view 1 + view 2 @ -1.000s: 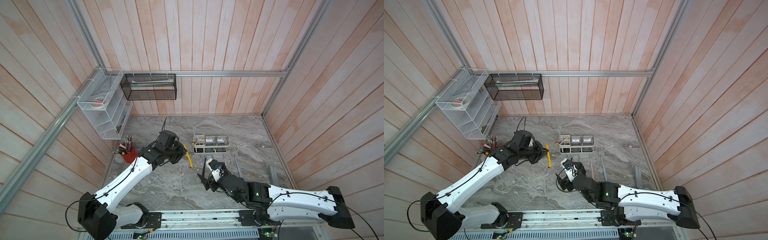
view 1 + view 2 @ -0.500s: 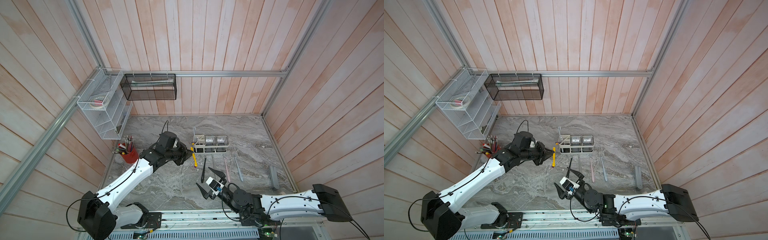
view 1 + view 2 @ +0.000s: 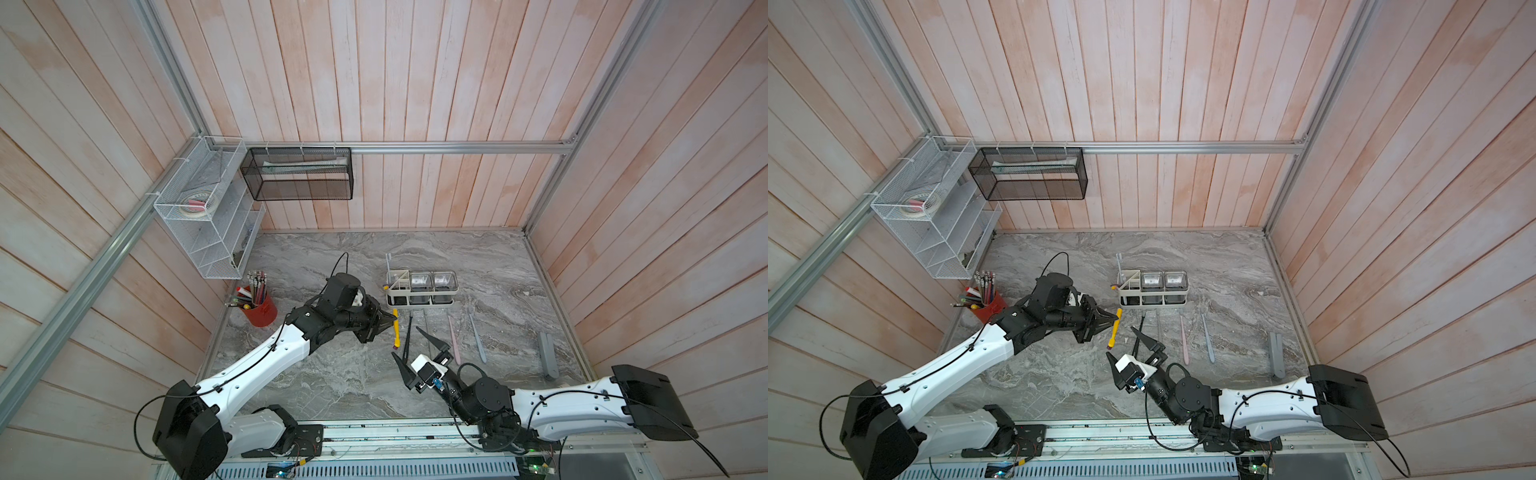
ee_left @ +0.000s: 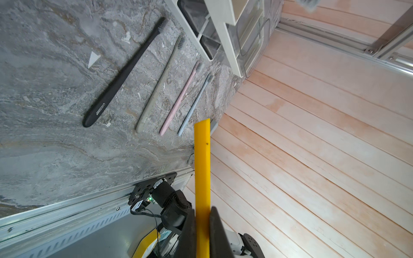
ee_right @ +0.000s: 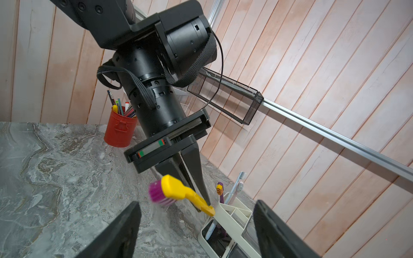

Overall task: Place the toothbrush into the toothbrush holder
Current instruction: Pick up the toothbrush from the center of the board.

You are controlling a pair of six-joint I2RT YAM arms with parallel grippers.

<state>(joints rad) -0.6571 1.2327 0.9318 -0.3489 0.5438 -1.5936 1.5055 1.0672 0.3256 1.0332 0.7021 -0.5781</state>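
The yellow toothbrush (image 3: 396,328) (image 3: 1115,328) with purple bristles hangs above the marble top, and my left gripper (image 3: 390,322) (image 3: 1113,319) is shut on its handle (image 4: 202,167). Its tail end is in the air, higher than the cream toothbrush holder (image 3: 419,302) (image 3: 1152,304) (image 5: 225,220) and clear of it. The bristle head (image 5: 157,193) points toward my right gripper (image 3: 415,351) (image 3: 1128,349) (image 5: 196,203). That gripper is open and empty, near the front edge. A purple brush (image 5: 220,188) and a pale blue one (image 5: 237,181) stand in the holder's divided slot.
Black (image 4: 125,71), beige (image 4: 159,84), pink (image 4: 181,98) and blue-grey (image 4: 195,105) toothbrushes lie in a row in front of the holder. A red cup of pens (image 3: 262,309) stands at the left wall. A grey bar (image 3: 548,353) lies at the right. Wire racks (image 3: 208,216) hang on the walls.
My left gripper has carried the yellow toothbrush rightward, closer to the holder. The right arm has turned its gripper nearly in place, and its jaws have narrowed slightly.
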